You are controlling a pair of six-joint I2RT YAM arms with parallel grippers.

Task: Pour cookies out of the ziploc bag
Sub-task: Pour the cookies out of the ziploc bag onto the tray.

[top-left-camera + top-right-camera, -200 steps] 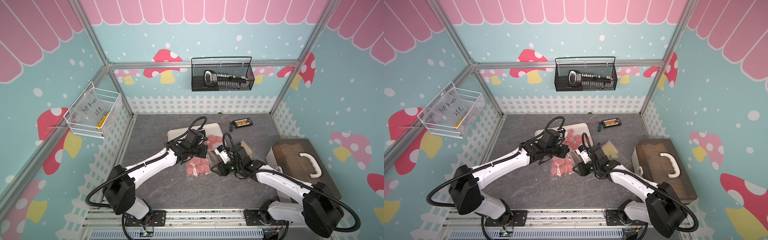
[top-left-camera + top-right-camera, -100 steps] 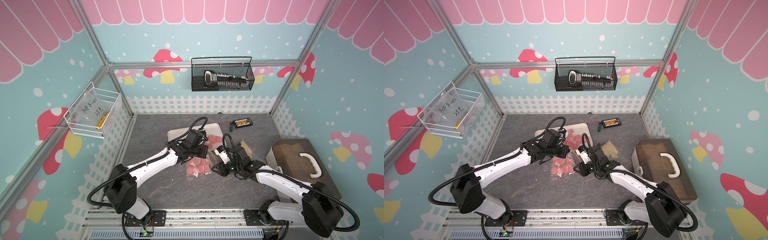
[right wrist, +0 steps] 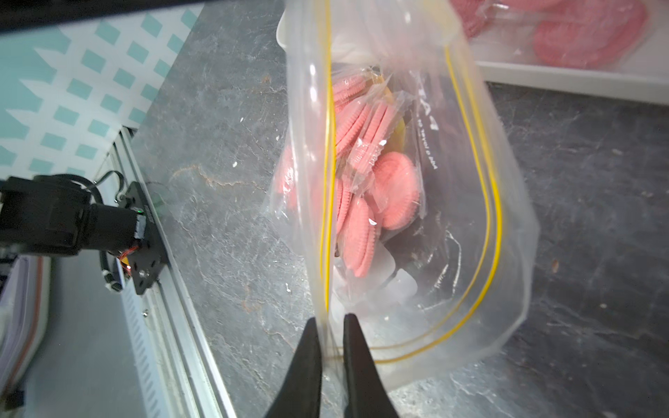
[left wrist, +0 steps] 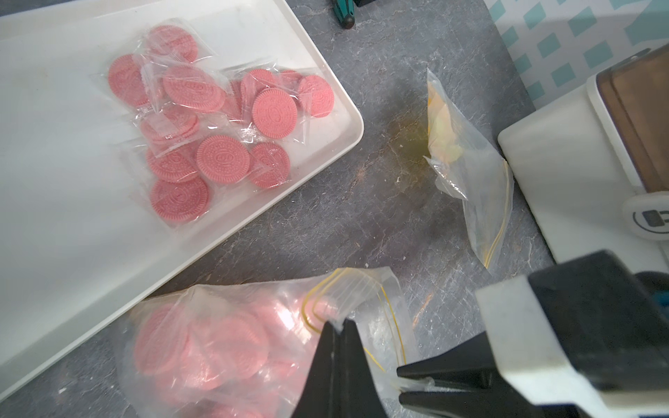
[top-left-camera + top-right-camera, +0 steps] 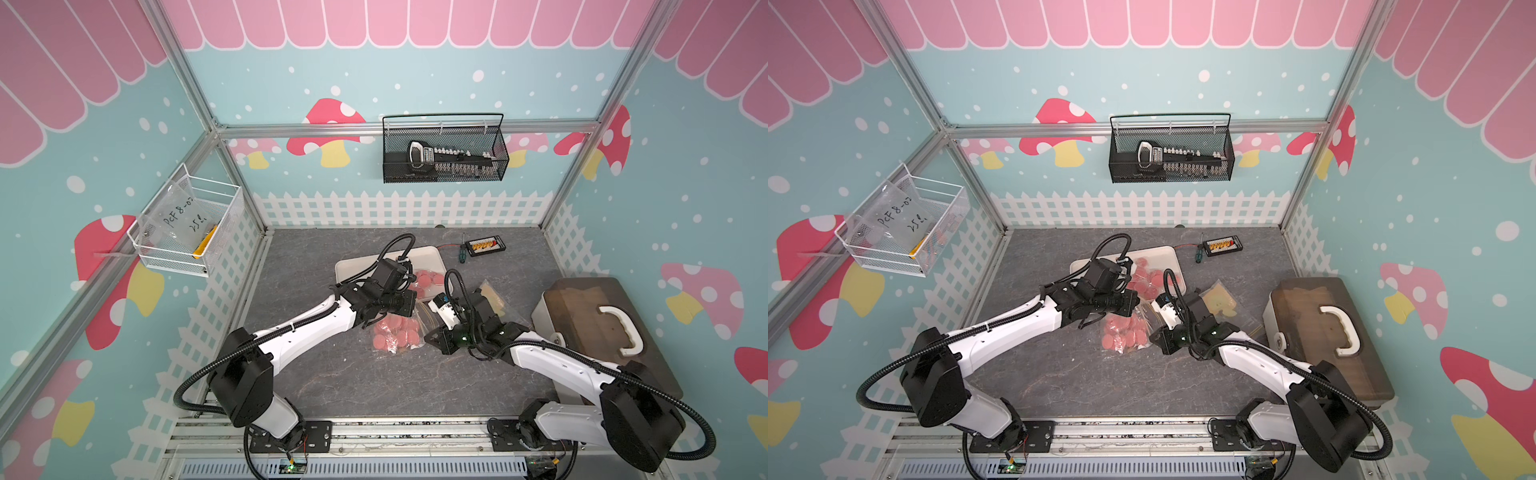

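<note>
The cookies [image 3: 362, 188] are sitting in two lots. A pile of pink discs, some in clear wrappers, is resting inside the bag [image 3: 452, 181]. More wrapped ones are lying on the tray [image 4: 54, 144], toward its near right corner.

The bag is lying mid-table, just near of the tray, with its body on the table [image 5: 332, 374]. Its yellow-lined mouth is gaping open at the far right end.

The left gripper [image 4: 338, 324] is reaching in from the left, its fingers pressed together on the rim of the mouth. The right gripper [image 3: 330, 320] is reaching in from the right and pinching the other side of that rim. The film is running between its fingers, and only a thin gap is showing.

Just right of the grippers, a second bag [image 5: 492, 297] with something yellow inside is lying on the table. Further right, a box [image 5: 582, 316] with a brown lid and white handle is standing at the table's right edge.

Far of the tray, a small board [image 5: 484, 246] and a screwdriver [image 5: 462, 253] are lying near the far wall. A black basket [image 5: 444, 153] is hanging on that wall, and a white basket [image 5: 187, 228] is hanging on the left wall.
</note>
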